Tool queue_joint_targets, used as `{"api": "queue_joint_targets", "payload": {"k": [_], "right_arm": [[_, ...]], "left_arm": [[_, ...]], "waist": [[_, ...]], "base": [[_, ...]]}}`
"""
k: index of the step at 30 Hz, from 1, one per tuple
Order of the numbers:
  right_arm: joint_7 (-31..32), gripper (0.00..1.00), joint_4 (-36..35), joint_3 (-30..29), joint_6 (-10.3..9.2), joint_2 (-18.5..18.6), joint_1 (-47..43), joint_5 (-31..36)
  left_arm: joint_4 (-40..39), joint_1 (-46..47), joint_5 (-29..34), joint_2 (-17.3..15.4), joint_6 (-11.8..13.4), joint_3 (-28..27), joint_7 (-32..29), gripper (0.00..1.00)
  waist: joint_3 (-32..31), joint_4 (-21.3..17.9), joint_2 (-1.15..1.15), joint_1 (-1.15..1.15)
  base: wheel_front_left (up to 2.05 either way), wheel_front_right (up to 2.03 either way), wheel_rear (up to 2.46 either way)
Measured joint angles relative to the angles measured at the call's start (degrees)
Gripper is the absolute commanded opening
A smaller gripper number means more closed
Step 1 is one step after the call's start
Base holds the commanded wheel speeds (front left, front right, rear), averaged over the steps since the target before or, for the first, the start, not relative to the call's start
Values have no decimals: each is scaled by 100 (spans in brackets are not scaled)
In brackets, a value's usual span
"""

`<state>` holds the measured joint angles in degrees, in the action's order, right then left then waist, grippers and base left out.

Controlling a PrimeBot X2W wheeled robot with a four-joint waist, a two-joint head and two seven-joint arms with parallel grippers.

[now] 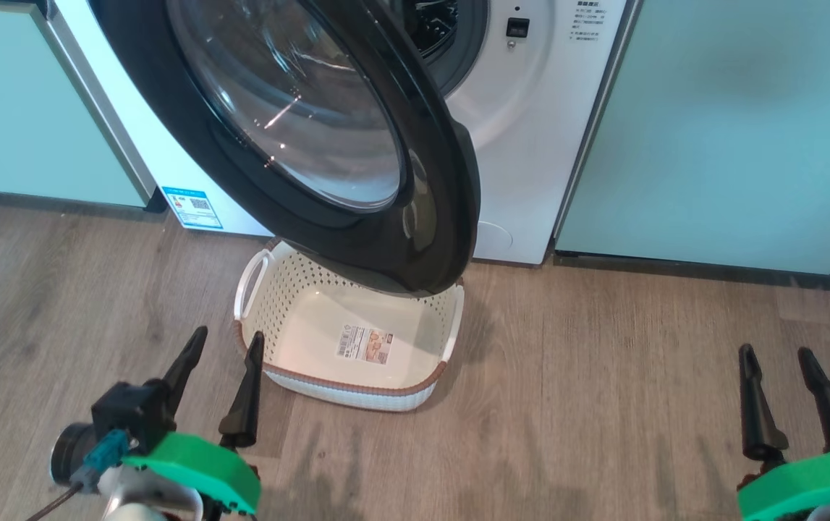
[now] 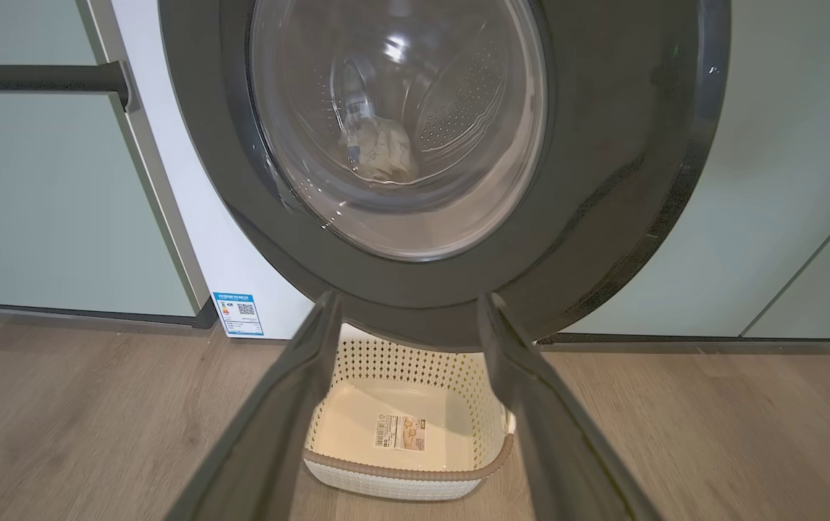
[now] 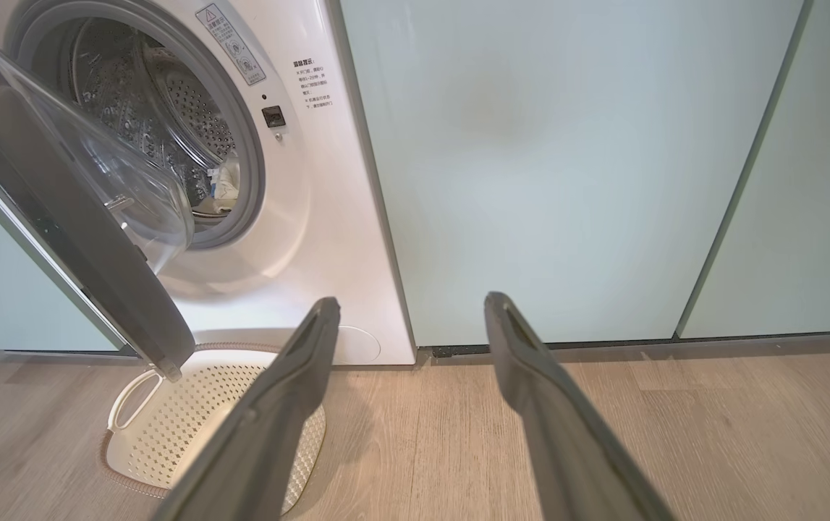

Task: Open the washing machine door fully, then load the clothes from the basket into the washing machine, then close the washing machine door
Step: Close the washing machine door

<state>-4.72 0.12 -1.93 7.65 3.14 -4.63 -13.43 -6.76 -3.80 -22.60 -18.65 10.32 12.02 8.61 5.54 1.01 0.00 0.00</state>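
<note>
The washing machine (image 1: 530, 145) stands with its door (image 1: 357, 242) swung partway out, the black rim hanging over the far end of the basket (image 1: 277, 304). The basket sits on the floor with only a label on its bottom. Pale clothes (image 3: 226, 181) lie inside the steel drum, also seen through the door glass as a pale bundle of clothes (image 2: 378, 148). My left gripper (image 1: 229, 336) is open at the basket's near left corner, holding nothing. My right gripper (image 1: 776, 353) is open far to the right above bare floor. The left gripper (image 2: 411, 298) faces the door (image 2: 603, 145).
Pale green cabinet panels (image 1: 711, 130) flank the machine on the right, with another panel (image 1: 9, 108) on the left. A wooden floor (image 1: 603, 398) runs in front. The open door juts out between my two arms.
</note>
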Motion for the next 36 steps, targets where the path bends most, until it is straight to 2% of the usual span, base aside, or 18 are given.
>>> {"api": "queue_joint_targets", "payload": {"k": [12, 13, 14, 15, 16, 28, 36], "right_arm": [[73, 100, -107, 0, 0, -15, 1, 35], [74, 97, -107, 1, 0, -16, 1, 35], [77, 75, -107, 1, 0, -18, 1, 35], [80, 12, -107, 1, 0, -21, 1, 30], [121, 0, -105, 19, 0, -22, 1, 4], [172, 0, -27, 210, 0, -33, 14, -93], [142, 0, 350, 397, 0, -26, 299, -243]], "left_arm": [[-26, -1, 68, 0, 80, 76, 5, 100], [-25, -1, 68, 0, 96, 77, 4, 100], [-22, -1, 68, 2, 96, 77, 7, 100], [-21, -1, 68, 3, 96, 79, 26, 100], [-20, -1, 68, 3, 102, 87, 33, 100], [-8, 52, 97, 19, 146, 163, 48, 100], [172, 220, 186, 119, 103, 444, 22, 100]], "waist": [[51, 9, 0, 0], [49, 5, 0, 0], [48, 5, 0, 0], [48, 5, 0, 0], [48, 2, 0, 0], [110, 85, 0, 0], [143, 386, 0, 0]], "base": [[0, 0, 0], [0, 0, 0], [0, 0, 0], [0, 0, 0], [0, 0, 0], [0, 0, 0], [0, 0, 0]]}}
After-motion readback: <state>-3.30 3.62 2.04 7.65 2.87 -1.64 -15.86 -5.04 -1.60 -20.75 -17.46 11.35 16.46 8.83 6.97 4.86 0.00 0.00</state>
